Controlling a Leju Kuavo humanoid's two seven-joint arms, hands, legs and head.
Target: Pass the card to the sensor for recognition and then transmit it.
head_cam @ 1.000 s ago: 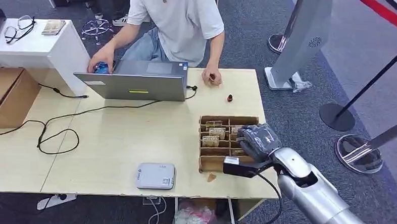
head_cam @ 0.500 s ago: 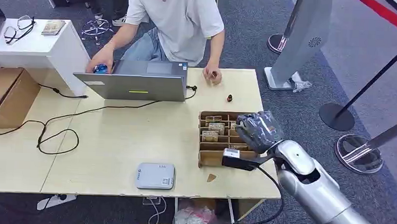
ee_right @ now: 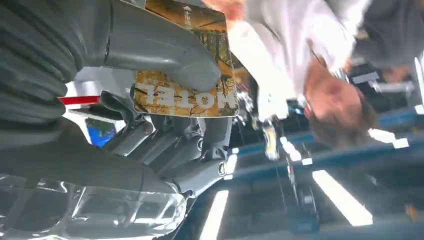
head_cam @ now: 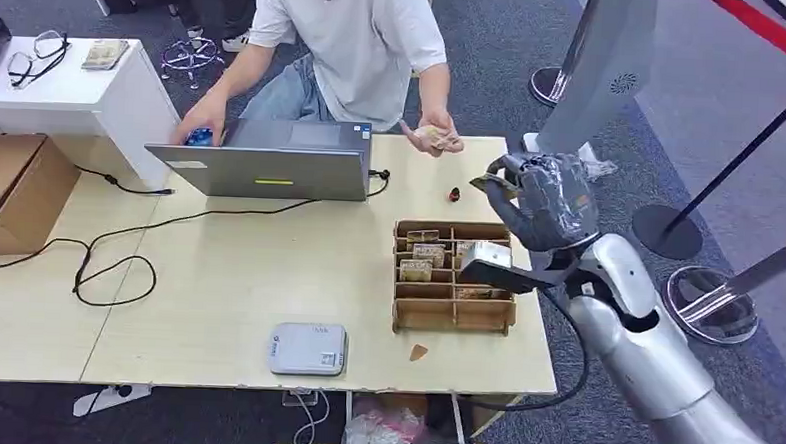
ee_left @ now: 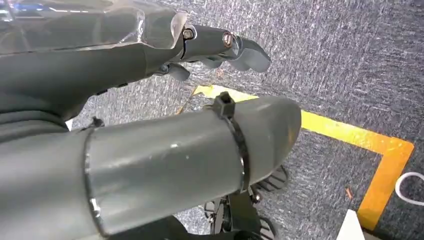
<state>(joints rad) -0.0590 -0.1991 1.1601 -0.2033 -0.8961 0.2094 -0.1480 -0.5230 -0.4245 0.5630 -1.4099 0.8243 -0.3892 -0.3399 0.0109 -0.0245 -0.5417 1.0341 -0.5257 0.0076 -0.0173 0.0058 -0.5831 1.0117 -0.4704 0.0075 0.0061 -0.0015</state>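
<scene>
Where it hovered low at the box (head_cam: 455, 275) before, right hand (head_cam: 548, 201) now higher w/ card (ee_right: 190, 75) pinched, prob. nearer person (head_cam: 347, 40).

card box (head_cam: 455, 278) right of reader (head_cam: 307, 348)

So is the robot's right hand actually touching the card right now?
Touching. The right wrist view shows the right hand with its thumb pressed across the card, pinning it against the fingers.
</scene>
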